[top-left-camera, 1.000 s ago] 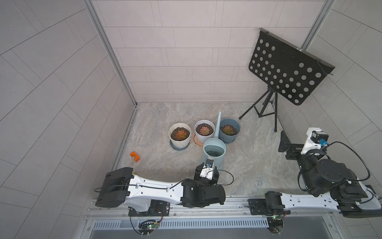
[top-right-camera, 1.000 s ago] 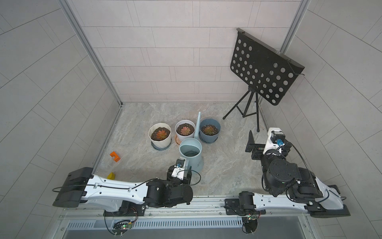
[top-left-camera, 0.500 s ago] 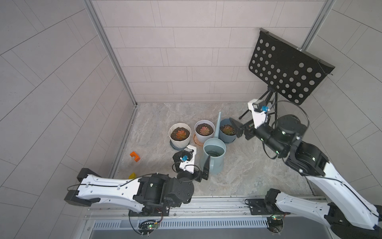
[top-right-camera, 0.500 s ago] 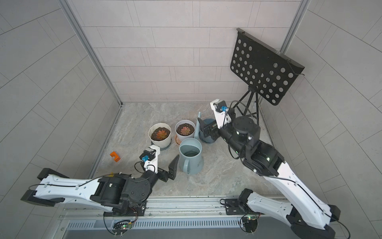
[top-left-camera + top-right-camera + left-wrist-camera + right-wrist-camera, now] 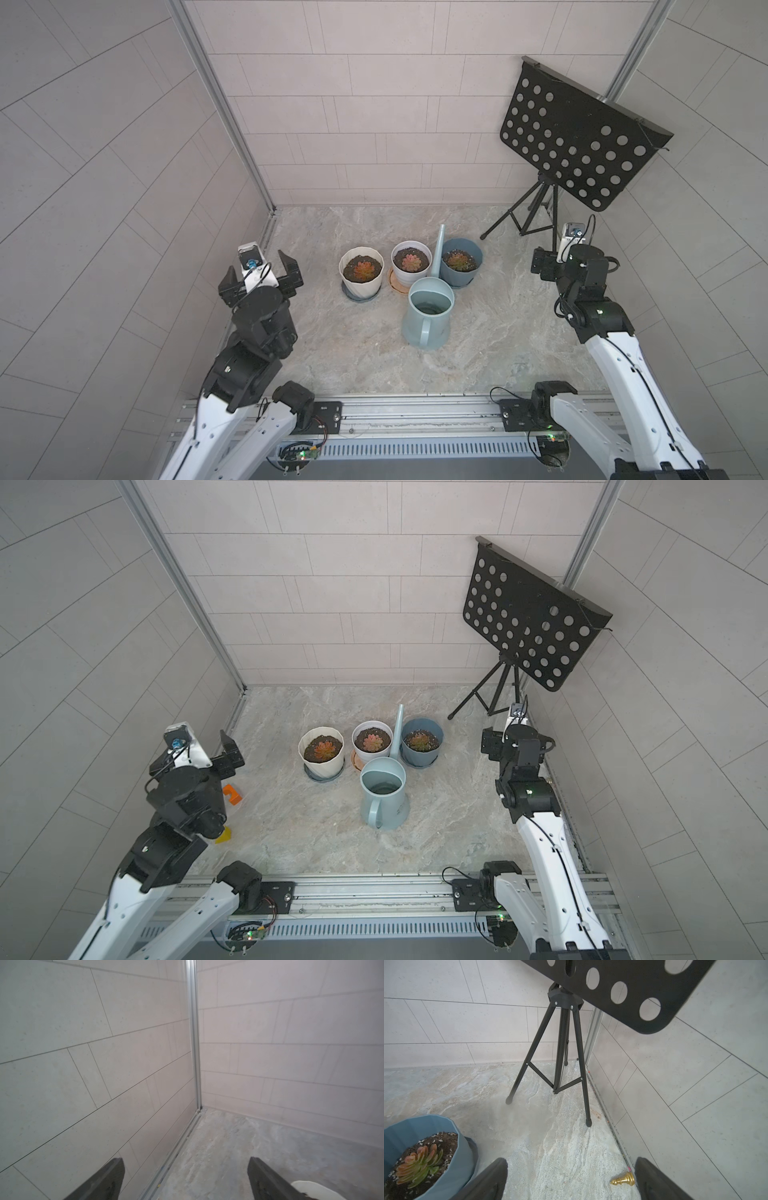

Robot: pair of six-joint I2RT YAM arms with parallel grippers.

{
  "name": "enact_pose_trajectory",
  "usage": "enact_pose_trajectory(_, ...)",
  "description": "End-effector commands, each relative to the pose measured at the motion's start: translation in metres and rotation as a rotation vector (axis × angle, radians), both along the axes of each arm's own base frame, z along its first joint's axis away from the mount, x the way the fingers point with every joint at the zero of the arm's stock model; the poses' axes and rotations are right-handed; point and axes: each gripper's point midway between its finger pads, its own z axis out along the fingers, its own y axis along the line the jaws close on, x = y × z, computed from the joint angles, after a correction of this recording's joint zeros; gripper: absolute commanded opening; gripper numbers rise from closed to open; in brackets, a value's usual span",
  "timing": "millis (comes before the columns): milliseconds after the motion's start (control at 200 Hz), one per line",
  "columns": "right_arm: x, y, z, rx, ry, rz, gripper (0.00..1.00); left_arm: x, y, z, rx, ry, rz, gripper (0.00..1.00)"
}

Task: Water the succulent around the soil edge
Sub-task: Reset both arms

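Note:
Three succulents stand in a row at mid-floor: one in a white ribbed pot [image 5: 360,272], one in a smooth white pot [image 5: 411,264], one in a blue pot [image 5: 460,262] [image 5: 463,1147]. A pale blue watering can [image 5: 430,316] [image 5: 383,796] holding water stands in front of them, its spout rising between the smooth white and blue pots. My left gripper [image 5: 257,262] [image 5: 186,1167] is open and empty near the left wall, well left of the pots. My right gripper [image 5: 544,266] [image 5: 570,1167] is open and empty, right of the blue pot.
A black perforated music stand [image 5: 577,141] on a tripod occupies the back right corner. A gold chess piece [image 5: 624,1179] lies by the right wall. An orange block [image 5: 231,793] and a yellow piece [image 5: 224,835] lie under my left arm. Tiled walls close three sides.
My left gripper left the can's handle, opened wide, and swung up and left to the wall. My right arm reached over the blue pot, then drew back to the right.

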Motion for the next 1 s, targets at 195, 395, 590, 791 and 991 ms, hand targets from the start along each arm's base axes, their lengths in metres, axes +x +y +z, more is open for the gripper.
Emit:
enact_pose_trajectory(195, 0.012, 0.012, -0.059, 0.094, -0.092, 0.045, 1.00, 0.055, 0.004, -0.110, -0.092, 0.279, -0.032, 1.00)
enact_pose_trajectory(395, 0.029, 0.013, -0.079, 0.072, -0.080, 0.060, 1.00, 0.054, 0.015, -0.127, -0.192, 0.197, 0.039, 0.98)
enact_pose_trajectory(590, 0.030, 0.005, -0.097, 0.073, -0.054, 0.010, 1.00, 0.045, 0.020, -0.165, -0.381, 0.092, 0.152, 1.00)
enact_pose_trajectory(791, 0.038, 0.002, -0.109, 0.075, -0.021, -0.008, 1.00, 0.041, 0.023, -0.187, -0.171, 0.166, 0.204, 1.00)
enact_pose_trajectory(991, 0.050, 0.007, -0.123, 0.102, 0.007, 0.010, 1.00, 0.074, 0.012, -0.208, -0.100, 0.189, 0.120, 1.00)
